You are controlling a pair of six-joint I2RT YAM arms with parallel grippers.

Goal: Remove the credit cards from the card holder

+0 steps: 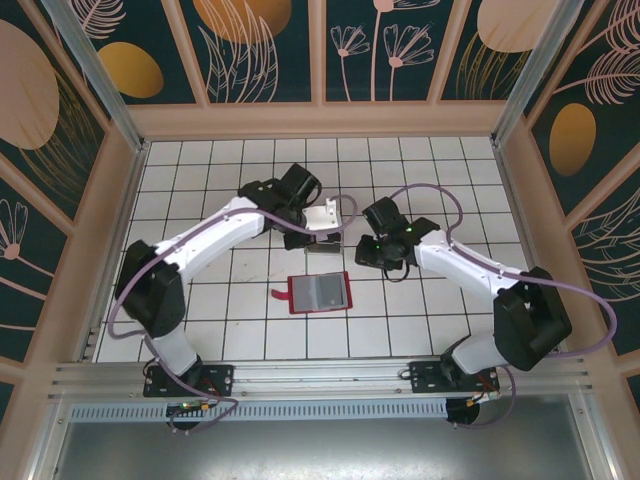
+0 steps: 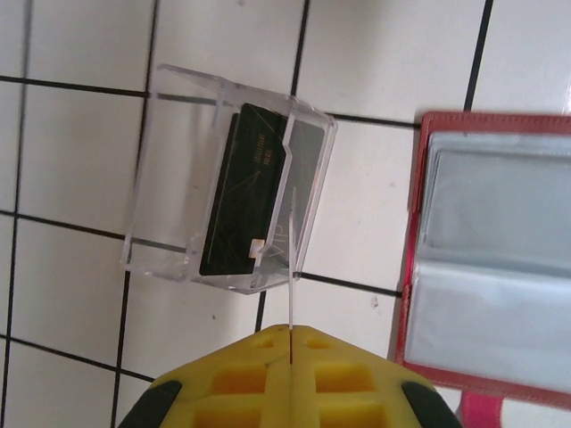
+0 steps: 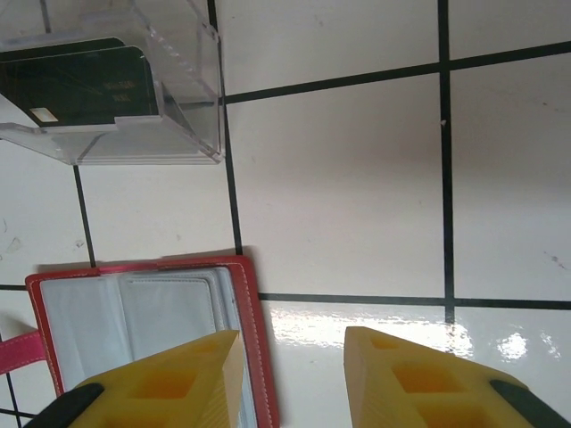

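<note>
My left jaws are shut on a thin card [image 2: 292, 276], edge-on at the clear box [image 2: 169, 178], which holds a dark card [image 2: 241, 196]. Nearer, the holder [image 1: 320, 293] lies open on the tabletop [image 1: 200, 200], long axis left-right, tab [image 1: 281, 293] pointing left. My right jaws stand narrowly apart, empty.

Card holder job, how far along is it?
Nearly done: the red card holder lies open, its sleeves look empty, and a dark card sits in the clear box. In hand: the left hand pinches a thin sheet edge-on at the box, possibly a card. The right hand is open. Left: releasing it.
</note>
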